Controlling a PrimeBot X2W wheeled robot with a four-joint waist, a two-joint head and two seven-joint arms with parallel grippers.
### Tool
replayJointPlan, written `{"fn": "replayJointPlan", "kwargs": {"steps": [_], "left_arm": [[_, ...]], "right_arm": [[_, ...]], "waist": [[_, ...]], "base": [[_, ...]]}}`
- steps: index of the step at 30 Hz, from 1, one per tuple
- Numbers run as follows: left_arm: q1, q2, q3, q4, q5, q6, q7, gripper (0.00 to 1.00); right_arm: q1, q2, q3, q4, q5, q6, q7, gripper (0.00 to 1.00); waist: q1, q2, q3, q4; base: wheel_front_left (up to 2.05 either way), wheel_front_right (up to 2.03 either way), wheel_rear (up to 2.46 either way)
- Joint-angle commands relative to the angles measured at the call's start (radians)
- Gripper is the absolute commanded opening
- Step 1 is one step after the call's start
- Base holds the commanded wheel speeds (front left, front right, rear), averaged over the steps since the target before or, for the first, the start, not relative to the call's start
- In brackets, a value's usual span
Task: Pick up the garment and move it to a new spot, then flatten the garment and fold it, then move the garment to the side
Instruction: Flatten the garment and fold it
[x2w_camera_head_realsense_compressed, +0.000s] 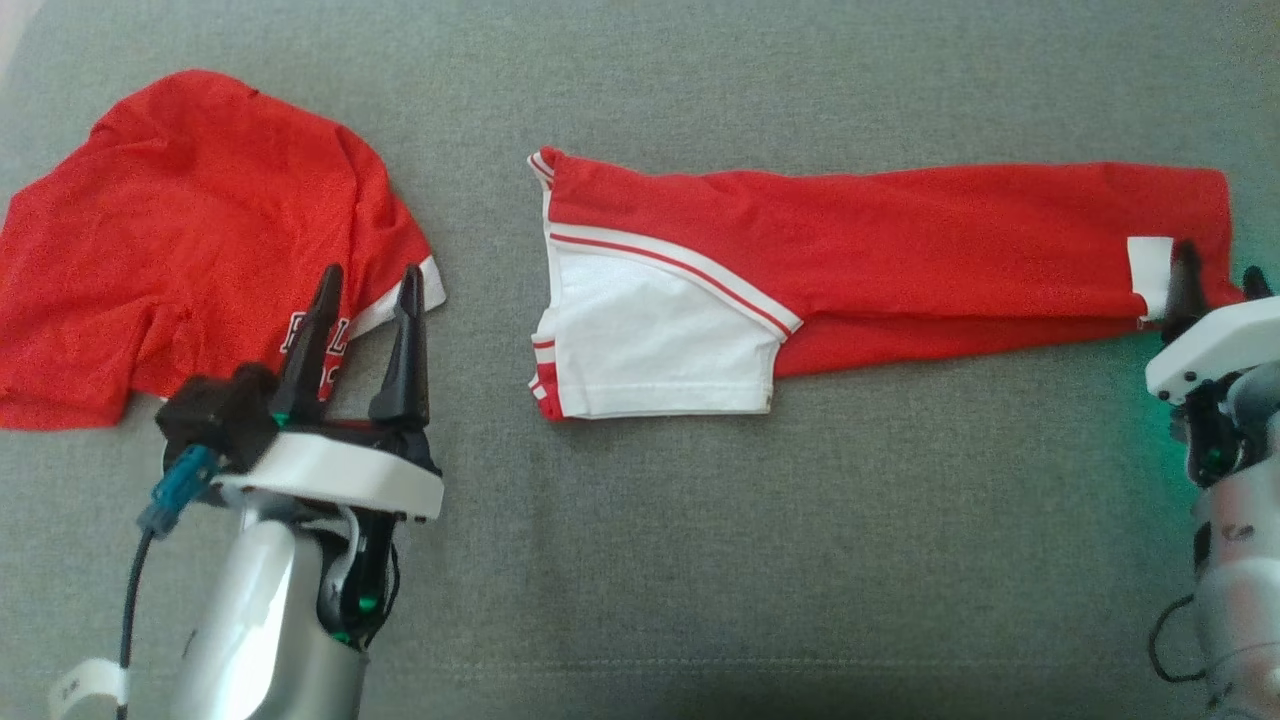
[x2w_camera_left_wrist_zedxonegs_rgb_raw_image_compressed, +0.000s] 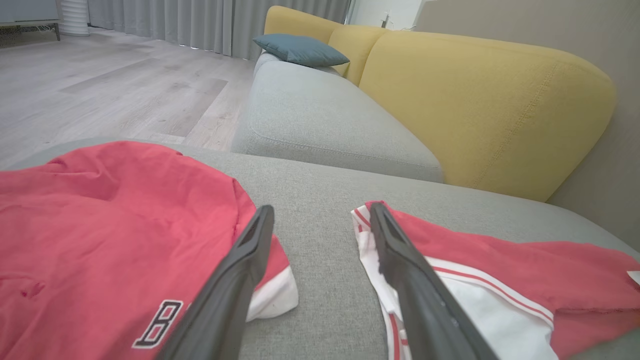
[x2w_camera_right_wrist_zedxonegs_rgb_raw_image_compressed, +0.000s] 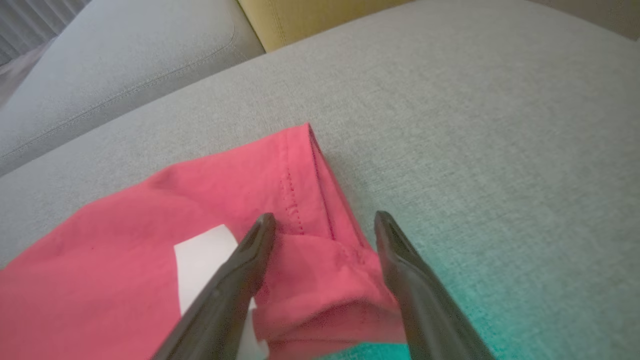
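A red garment (x2w_camera_head_realsense_compressed: 900, 240) with a white striped sleeve (x2w_camera_head_realsense_compressed: 650, 340) lies folded into a long band across the grey cushion; its sleeve end also shows in the left wrist view (x2w_camera_left_wrist_zedxonegs_rgb_raw_image_compressed: 525, 270). My right gripper (x2w_camera_head_realsense_compressed: 1215, 265) is open at the band's right end. Its fingers straddle the hem corner (x2w_camera_right_wrist_zedxonegs_rgb_raw_image_compressed: 320, 200) beside a white label (x2w_camera_right_wrist_zedxonegs_rgb_raw_image_compressed: 200, 260). My left gripper (x2w_camera_head_realsense_compressed: 368, 285) stands open to the left of the band. In the left wrist view, bare cushion lies between its fingers (x2w_camera_left_wrist_zedxonegs_rgb_raw_image_compressed: 320, 210).
A second red shirt (x2w_camera_head_realsense_compressed: 180, 230) with black-and-white lettering (x2w_camera_left_wrist_zedxonegs_rgb_raw_image_compressed: 100, 225) lies crumpled at the left, partly under my left fingers. Behind are a yellow sofa back (x2w_camera_left_wrist_zedxonegs_rgb_raw_image_compressed: 490, 100), a blue pillow (x2w_camera_left_wrist_zedxonegs_rgb_raw_image_compressed: 300, 50) and wooden floor (x2w_camera_left_wrist_zedxonegs_rgb_raw_image_compressed: 100, 85). Grey cushion (x2w_camera_head_realsense_compressed: 700, 560) spreads in front.
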Motion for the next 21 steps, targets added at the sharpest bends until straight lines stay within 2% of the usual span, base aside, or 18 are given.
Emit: {"fn": "replayJointPlan", "kwargs": {"steps": [1,10,17,18,19,20,21], "left_arm": [[-0.05,0.005,0.043,-0.029,0.011,-0.006,-0.012,1.0],[-0.063,0.004,0.054,-0.027,0.021,-0.012,-0.012,1.0],[-0.079,0.004,0.051,-0.032,0.019,-0.014,-0.012,1.0],[-0.081,0.004,0.051,-0.031,0.02,-0.015,-0.012,1.0],[-0.082,0.004,0.052,-0.031,0.02,-0.015,-0.012,1.0],[-0.082,0.003,0.053,-0.031,0.02,-0.015,-0.012,1.0],[-0.083,0.003,0.055,-0.03,0.021,-0.015,-0.012,1.0]], "right_arm": [[-0.043,-0.013,0.003,-0.006,-0.019,0.003,0.013,1.0],[-0.093,0.0,-0.063,0.071,-0.081,0.003,0.04,1.0],[-0.118,0.03,-0.072,0.097,-0.08,0.003,0.042,1.0],[-0.118,0.033,-0.071,0.098,-0.076,0.003,0.041,0.97],[-0.118,0.036,-0.07,0.099,-0.07,0.003,0.041,0.61],[-0.118,0.038,-0.067,0.1,-0.065,0.003,0.04,0.0],[-0.115,0.038,-0.059,0.1,-0.055,0.003,0.04,0.0]], "waist": [[0.0,0.0,0.008,0.003],[0.0,0.0,0.035,-0.01],[0.0,0.0,0.063,-0.021],[0.0,0.0,0.065,-0.022],[0.0,0.0,0.067,-0.024],[0.0,0.0,0.069,-0.025],[0.0,0.0,0.069,-0.029]], "base": [[0.0,0.0,0.0],[0.0,0.0,0.0],[0.0,0.0,0.0],[0.0,0.0,0.0],[0.0,0.0,0.0],[0.0,0.0,0.0],[0.0,0.0,0.0]]}}
